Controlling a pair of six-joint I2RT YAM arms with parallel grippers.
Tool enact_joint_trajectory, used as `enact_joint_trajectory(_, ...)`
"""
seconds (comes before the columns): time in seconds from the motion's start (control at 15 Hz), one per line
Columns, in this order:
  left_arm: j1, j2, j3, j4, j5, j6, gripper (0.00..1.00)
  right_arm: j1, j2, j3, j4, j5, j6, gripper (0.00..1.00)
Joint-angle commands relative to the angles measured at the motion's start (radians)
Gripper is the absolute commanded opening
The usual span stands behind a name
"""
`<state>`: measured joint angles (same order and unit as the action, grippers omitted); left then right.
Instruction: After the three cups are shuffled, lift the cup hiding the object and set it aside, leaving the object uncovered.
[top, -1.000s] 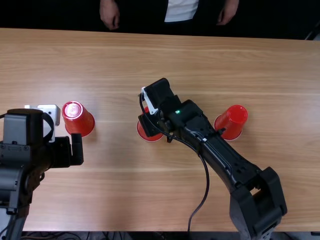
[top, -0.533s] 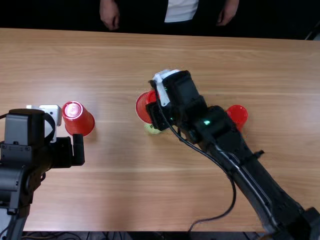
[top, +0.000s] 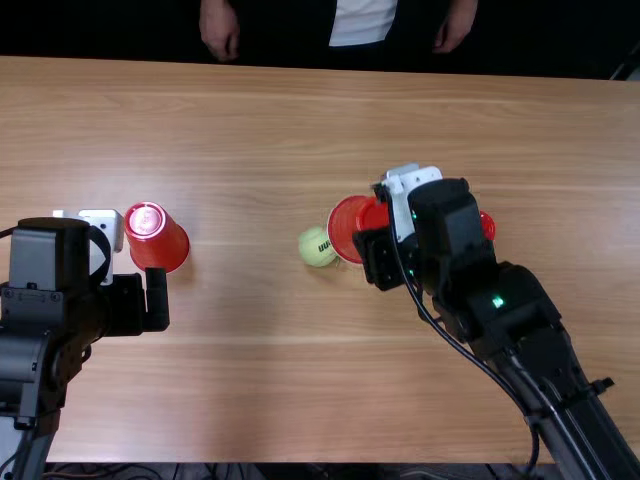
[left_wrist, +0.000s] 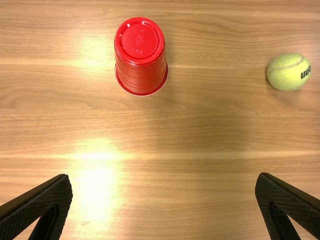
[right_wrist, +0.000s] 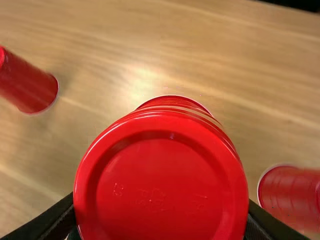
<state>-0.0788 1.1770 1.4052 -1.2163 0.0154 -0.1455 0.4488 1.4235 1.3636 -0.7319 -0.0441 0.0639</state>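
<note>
Tennis ball (top: 318, 247) lies uncovered near the middle of the table (top: 300, 100), just beside the open mouth of the red cup (top: 352, 228), which the right gripper (top: 378, 232) pinches by its sides and holds tilted. From above that mouth faces the ball, while the right wrist view meets the cup's flat base, with the right cup (right_wrist: 292, 197) blurred and cut off beside it. The left gripper (left_wrist: 162, 179), jaws spread wide, sits short of the upside-down left cup (left_wrist: 141, 55).

Hidden almost wholly behind the right arm (top: 470, 285) from above: the right-hand cup (top: 486, 226). Cut off by the right wrist view's edges: the held cup (right_wrist: 162, 175), the left-hand cup (right_wrist: 27, 87) and, blurred, the right-hand cup. Partly hidden on the left arm (top: 50, 290) itself: its white camera mount.
</note>
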Motion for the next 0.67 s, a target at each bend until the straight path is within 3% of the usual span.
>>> enact_joint_trajectory(0.0,-0.012,-0.013,-0.008,0.0,-0.004,-0.002,1.0,0.001,-0.047,-0.069,0.004,0.007,0.001,0.0)
enact_joint_trajectory(0.6,-0.01,-0.025,-0.009,-0.006,-0.006,-0.002,1.0,0.019,-0.072,-0.343,0.004,-0.002,0.002,0.0)
